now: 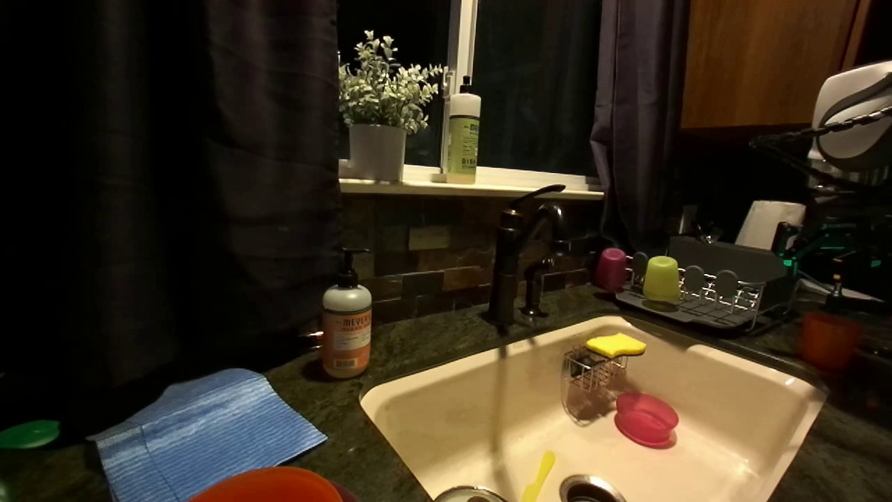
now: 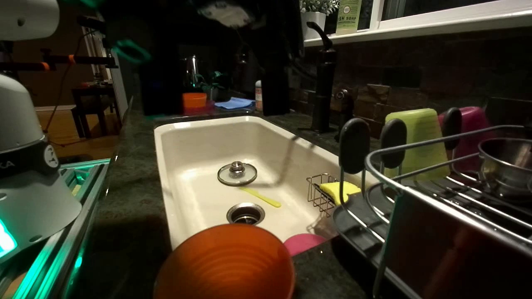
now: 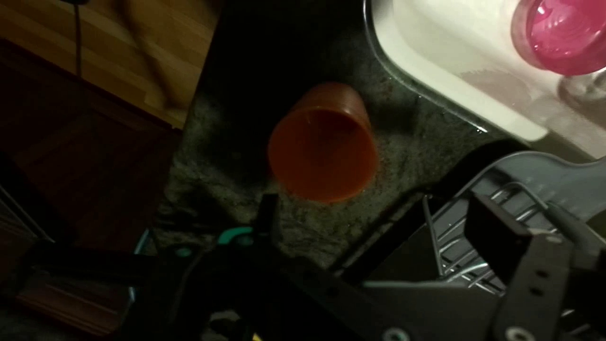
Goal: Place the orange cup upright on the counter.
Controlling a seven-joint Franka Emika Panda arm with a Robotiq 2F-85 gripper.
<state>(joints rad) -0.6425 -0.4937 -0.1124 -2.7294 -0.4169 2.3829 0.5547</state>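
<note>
The orange cup [image 3: 326, 151] stands on the dark speckled counter [image 3: 227, 166] near the sink corner, mouth facing up toward the wrist camera. In an exterior view it looks upright in dim light at the right [image 1: 831, 341]. It also fills the front of an exterior view [image 2: 224, 261], its base cut off by the frame. My gripper [image 3: 383, 213] is open and empty, its fingers wide apart. In the wrist view the cup lies beyond the fingertips and apart from them. The dark open fingers also hang at the top of an exterior view [image 2: 219, 111].
A dish rack [image 1: 704, 317] holding a yellow-green cup [image 1: 660, 279] and a magenta cup [image 1: 611, 270] stands beside the orange cup. The cream sink [image 2: 162, 166] holds a pink dish [image 1: 647, 420], yellow utensil and glass lid. A faucet [image 1: 506, 265] rises behind. A red-orange dish [image 2: 194, 99] sits at the far end.
</note>
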